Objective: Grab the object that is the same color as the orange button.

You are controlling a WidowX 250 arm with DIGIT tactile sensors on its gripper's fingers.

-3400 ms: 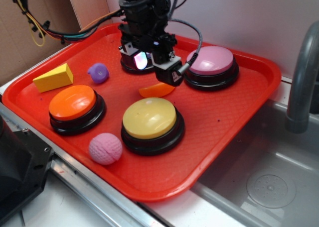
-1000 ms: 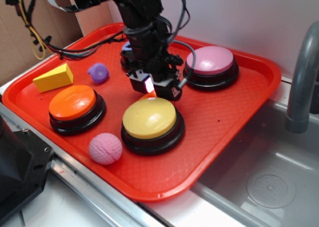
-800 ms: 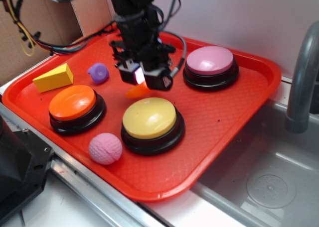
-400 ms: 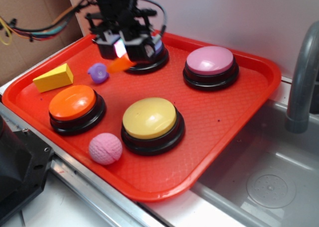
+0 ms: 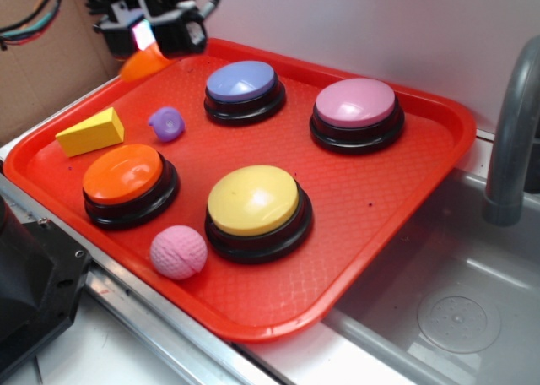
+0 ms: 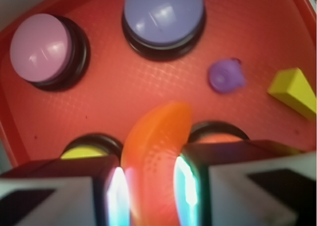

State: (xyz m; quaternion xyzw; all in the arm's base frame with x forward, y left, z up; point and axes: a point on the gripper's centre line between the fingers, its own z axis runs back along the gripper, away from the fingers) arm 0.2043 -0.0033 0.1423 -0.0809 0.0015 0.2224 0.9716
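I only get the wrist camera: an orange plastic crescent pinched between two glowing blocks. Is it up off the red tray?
Observer: Yes; the exterior view shows the small orange plastic crescent held by the jaws above the far corner rim of the red tray.
Operator: What's that orange sliver behind one block?
Observer: A large orange dome button on a black base.
Operator: Anything hidden from me?
Observer: A pink textured ball beside the yellow dome button.

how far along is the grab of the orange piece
Looks done: the pincer is shut on the orange wedge, gripped between both fingers in the wrist view. In hand: the exterior view shows the wedge raised near the tray's back left corner, far from the orange button. Nothing of the grab itself seems left.
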